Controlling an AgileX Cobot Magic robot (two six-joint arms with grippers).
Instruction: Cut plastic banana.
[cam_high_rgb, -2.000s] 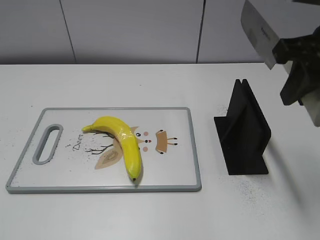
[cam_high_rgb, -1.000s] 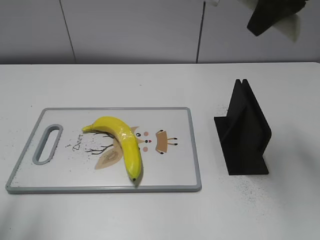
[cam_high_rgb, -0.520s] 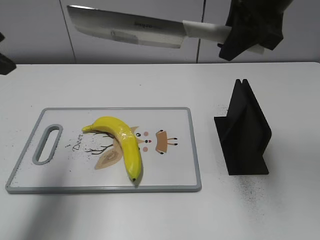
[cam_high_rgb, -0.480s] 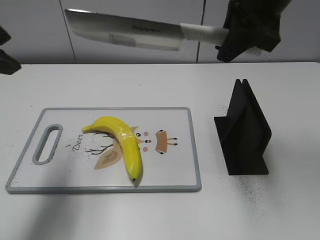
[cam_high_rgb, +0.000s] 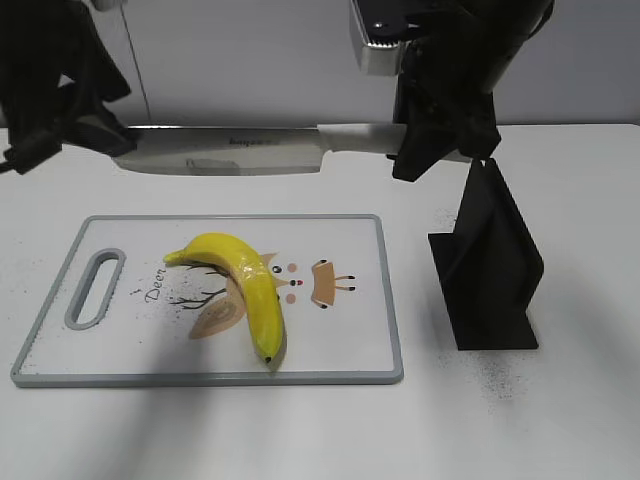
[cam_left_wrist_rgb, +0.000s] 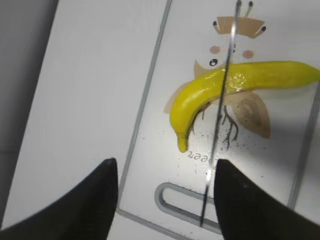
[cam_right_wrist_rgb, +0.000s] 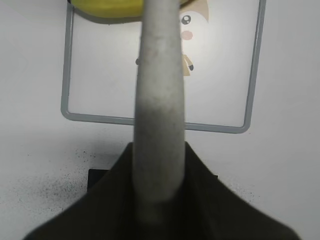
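right gripper (cam_high_rgb: 432, 150) clamped on knife (cam_high_rgb: 240, 152) handle, blade level in air above banana (cam_high_rgb: 245, 285). banana lies on cutting board (cam_high_rgb: 350, 340). left gripper (cam_left_wrist_rgb: 162, 200) fingers apart, above board's handle end.

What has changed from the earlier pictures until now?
The right claw swung the knife from upright at the far right to level, lower, above the cutting board. The left claw came in, open. The banana and black stand stayed put.
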